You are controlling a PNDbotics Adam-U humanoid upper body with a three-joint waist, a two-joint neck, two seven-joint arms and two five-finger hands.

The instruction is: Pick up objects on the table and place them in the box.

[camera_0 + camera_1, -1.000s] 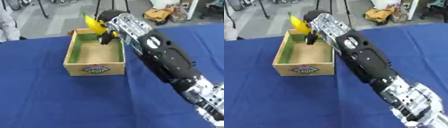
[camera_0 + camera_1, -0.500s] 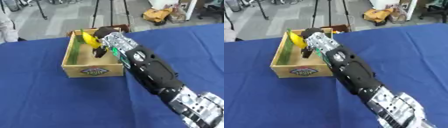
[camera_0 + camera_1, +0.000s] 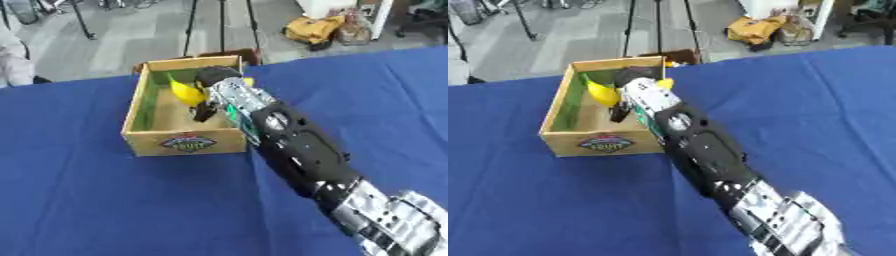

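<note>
Reaching from the 5 o'clock corner across the blue counter [image 3: 79, 200], the right arm ends with its robot hand [image 3: 213, 89] inside the wooden box [image 3: 185, 142], fingers curled round a yellow banana-like object [image 3: 186, 93]. That object sits at the robot hand's 9 o'clock side, touching it, within the box's far half, above the floor near the green-lined left wall

Right hand [image 3: 633, 92] with banana [image 3: 601, 93] inside box [image 3: 560, 141]

A table [image 3: 96, 210] draped in blue cloth bears an open wooden box [image 3: 185, 143] near its far edge.
</note>
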